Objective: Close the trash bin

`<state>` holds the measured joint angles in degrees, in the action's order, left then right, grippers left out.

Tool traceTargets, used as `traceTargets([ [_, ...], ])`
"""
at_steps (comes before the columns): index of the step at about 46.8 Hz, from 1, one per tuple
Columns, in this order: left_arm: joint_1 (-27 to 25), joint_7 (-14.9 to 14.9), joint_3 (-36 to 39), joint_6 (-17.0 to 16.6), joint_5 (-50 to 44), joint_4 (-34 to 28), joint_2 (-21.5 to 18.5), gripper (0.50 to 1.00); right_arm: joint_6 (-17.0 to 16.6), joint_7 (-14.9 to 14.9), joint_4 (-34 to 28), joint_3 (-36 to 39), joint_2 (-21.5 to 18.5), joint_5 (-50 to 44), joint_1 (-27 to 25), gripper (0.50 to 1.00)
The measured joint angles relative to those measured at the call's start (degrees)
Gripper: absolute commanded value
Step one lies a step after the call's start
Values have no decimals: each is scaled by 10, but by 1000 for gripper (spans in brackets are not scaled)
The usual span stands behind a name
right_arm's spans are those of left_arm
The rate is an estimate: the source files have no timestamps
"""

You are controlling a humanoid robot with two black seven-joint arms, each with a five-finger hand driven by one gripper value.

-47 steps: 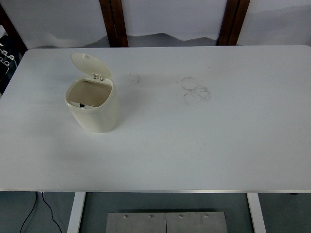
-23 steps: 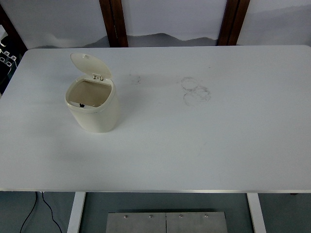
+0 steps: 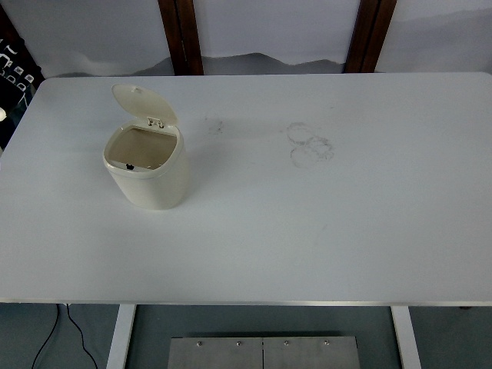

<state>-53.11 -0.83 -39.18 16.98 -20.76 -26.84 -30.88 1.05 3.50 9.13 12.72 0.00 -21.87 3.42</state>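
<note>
Looking down from the head view, you see a white desk (image 3: 323, 231) with one cream trash bin (image 3: 147, 165) standing upright at about nine o'clock from the desk's middle, well in from the near edge. Its round lid (image 3: 143, 103) is swung open and stands nearly upright behind the opening, hinged at the bin's far rim, at twelve o'clock on the bin. The inside looks bare apart from a small dark spot at the near rim. Faint grey ring smudges (image 3: 309, 144) mark the desk near one o'clock from its middle.

Of the robot hands, only a bit of the left one is in the picture, at the upper left edge, so you cannot tell whether either one is spread or curled.

The closing step has not begun. To do it well, I would judge the left arm the nearer one. Bring its hand in above and behind the lid, then press the lid's top forward and down toward six o'clock until it seats on the rim. Push gently, since the bin looks light and may slide or tip.

Compared with the frame one second earlier, the bin, lid and smudges sit in the same places; only the left hand has moved and the framing has shifted very slightly.
</note>
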Motion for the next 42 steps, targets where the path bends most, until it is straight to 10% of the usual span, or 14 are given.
traceTargets([
  [20, -145, -48, 152, -70, 3, -203, -90, 1000, 0, 0, 0, 0, 0, 1, 0, 995],
  [42, -485, -127, 548, 43, 70, -288, -83, 1000, 0, 0, 0, 0, 0, 0, 0, 995],
])
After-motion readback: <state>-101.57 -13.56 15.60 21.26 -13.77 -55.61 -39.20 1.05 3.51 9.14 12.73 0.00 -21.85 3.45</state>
